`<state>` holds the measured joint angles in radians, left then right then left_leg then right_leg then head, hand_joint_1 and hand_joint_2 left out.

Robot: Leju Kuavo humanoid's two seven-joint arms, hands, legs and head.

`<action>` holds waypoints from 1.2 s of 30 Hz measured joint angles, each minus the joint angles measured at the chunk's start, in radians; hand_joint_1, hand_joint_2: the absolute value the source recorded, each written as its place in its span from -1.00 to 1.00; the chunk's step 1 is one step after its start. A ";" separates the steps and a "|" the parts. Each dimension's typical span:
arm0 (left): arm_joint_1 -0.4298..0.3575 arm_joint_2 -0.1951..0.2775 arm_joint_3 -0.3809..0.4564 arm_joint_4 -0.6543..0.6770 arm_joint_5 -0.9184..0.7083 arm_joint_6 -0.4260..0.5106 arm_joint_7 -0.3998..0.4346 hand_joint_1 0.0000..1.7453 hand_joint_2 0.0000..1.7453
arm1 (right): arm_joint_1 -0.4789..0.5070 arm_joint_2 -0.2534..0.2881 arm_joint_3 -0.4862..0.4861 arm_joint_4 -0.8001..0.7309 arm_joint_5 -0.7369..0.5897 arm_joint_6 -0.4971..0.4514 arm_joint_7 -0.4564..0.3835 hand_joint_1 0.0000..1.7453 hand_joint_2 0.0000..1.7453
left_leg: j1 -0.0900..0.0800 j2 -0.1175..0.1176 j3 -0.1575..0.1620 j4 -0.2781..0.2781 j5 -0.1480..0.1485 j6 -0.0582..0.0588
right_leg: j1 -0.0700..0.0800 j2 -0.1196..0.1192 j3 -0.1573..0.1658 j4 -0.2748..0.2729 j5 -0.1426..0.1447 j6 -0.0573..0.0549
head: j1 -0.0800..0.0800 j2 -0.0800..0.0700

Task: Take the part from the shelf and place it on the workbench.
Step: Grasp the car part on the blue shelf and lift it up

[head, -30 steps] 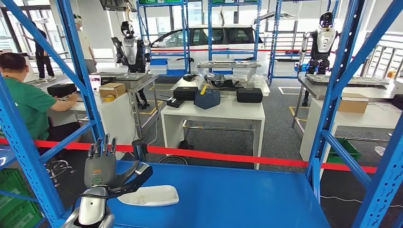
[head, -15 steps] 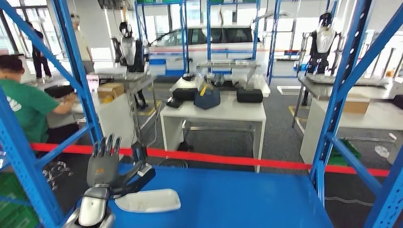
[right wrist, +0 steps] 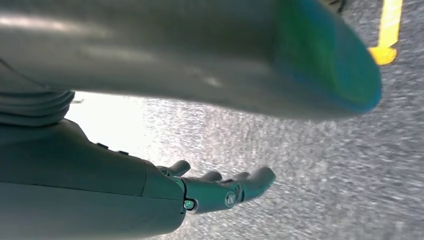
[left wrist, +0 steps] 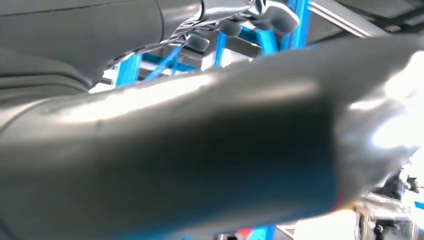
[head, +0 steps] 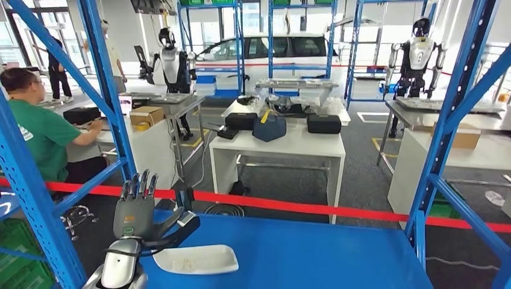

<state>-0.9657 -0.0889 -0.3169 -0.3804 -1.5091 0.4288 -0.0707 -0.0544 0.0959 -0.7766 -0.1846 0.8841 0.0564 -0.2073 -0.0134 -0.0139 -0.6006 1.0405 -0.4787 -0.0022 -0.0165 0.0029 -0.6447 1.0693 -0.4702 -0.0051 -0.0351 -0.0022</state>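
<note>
Head view, left hand [head: 137, 212] spread empty by white part [head: 194, 259] near blue shelf [head: 313, 253] edge, right hand [right wrist: 220, 190] loosely open.

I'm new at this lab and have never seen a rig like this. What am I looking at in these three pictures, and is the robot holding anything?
You are seeing through the cameras of a two-legged humanoid robot. The wide picture comes from its head, looking forward and down at a blue shelf. Its silver left arm rises from below, ending in the left hand, fingers spread upward. Just beside the thumb a white part lies on the shelf; the hand does not appear to hold it yet. Beyond a red tape stand white tables, other robots and a seated person.

The other two pictures come from cameras at the wrists and are turned. In the left one a thick grey thumb looms close. The right one shows the right hand, fingers apart and holding nothing, over grey floor.
</note>
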 joint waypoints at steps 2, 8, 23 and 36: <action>0.001 0.000 0.002 -0.001 0.000 0.002 -0.008 -1.00 -1.00 | 0.000 0.001 -0.004 0.000 0.002 0.000 0.000 -1.00 -1.00 | 0.000 0.000 0.001 -0.002 -0.002 -0.009 | -0.001 0.001 0.004 -0.006 0.000 -0.010 | 0.000 0.000; 0.005 0.001 0.004 -0.003 0.000 0.004 -0.013 -1.00 -1.00 | 0.000 0.001 -0.010 0.000 0.003 0.000 0.000 -1.00 -1.00 | 0.010 0.008 -0.135 0.268 -0.114 -0.042 | -0.010 0.001 0.026 -0.016 -0.006 -0.029 | -0.002 0.000; 0.012 -0.013 0.013 -0.006 0.019 0.013 -0.139 -1.00 -1.00 | -0.003 0.002 -0.014 0.000 0.012 0.000 0.000 -1.00 -1.00 | -0.001 0.002 -0.017 -0.025 0.045 -0.009 | -0.007 0.000 0.056 -0.041 -0.013 -0.010 | -0.001 0.000; 0.054 -0.082 0.045 -0.001 0.137 0.056 -0.330 -1.00 1.00 | -0.003 0.003 -0.030 0.000 0.031 0.001 0.003 -1.00 -1.00 | -0.001 0.002 -0.016 -0.025 0.045 0.000 | -0.007 0.000 0.060 -0.049 -0.009 0.006 | -0.001 0.000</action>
<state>-0.9117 -0.1709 -0.2716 -0.3812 -1.3725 0.4848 -0.4010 -0.0572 0.0989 -0.8066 -0.1846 0.9155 0.0574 -0.2047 -0.0149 -0.0115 -0.6167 1.0157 -0.4340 -0.0026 -0.0235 0.0024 -0.5850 1.0203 -0.4787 0.0011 -0.0362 -0.0023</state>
